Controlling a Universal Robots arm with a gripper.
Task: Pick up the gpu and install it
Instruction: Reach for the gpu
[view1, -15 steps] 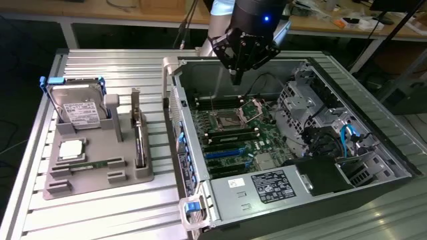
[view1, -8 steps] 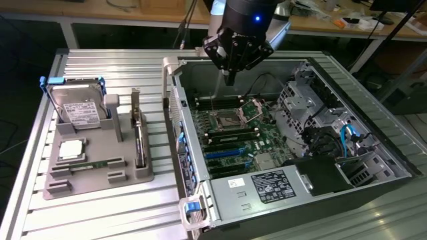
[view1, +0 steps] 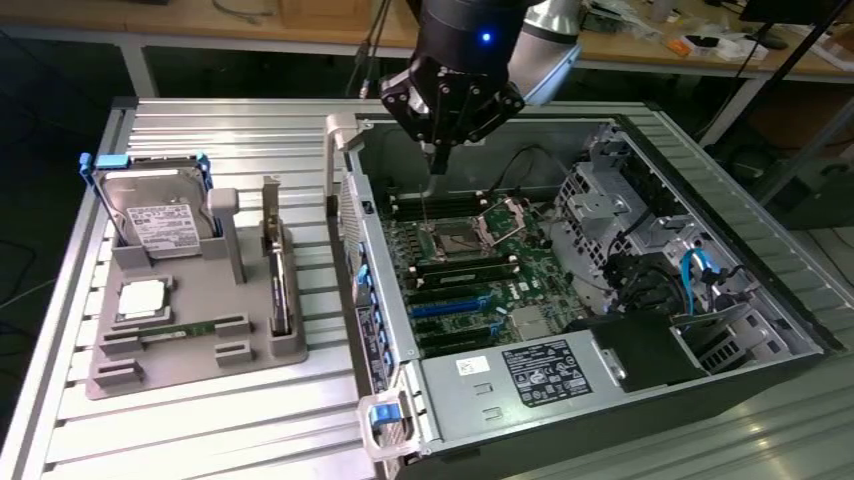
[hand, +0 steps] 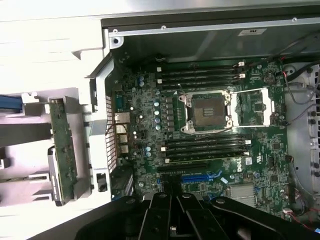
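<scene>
The arm (view1: 481, 40) hung straight down over the open computer case (view1: 767, 310), a small blue light glowing on its wrist. Its gripper (view1: 437, 160) pointed down into the case, above the motherboard (view1: 467, 285) and close to the bare CPU socket (view1: 454, 238). The jaws were pressed together with nothing between them. The gpu (view1: 278, 285) was not in the case. It stood on edge in a slot of the grey holder tray (view1: 200, 355), just outside the case wall on the exterior view's left, well apart from the gripper. In that tray, farther from the case, a silver hard drive (view1: 158, 215) stood upright with a white label whose print I could not read. Inside the case, at the end away from the gripper, a black sticker (view1: 541, 372) crowded with small white marks lay on the power supply, too fine to read. White printing on the motherboard read "DELL".
</scene>
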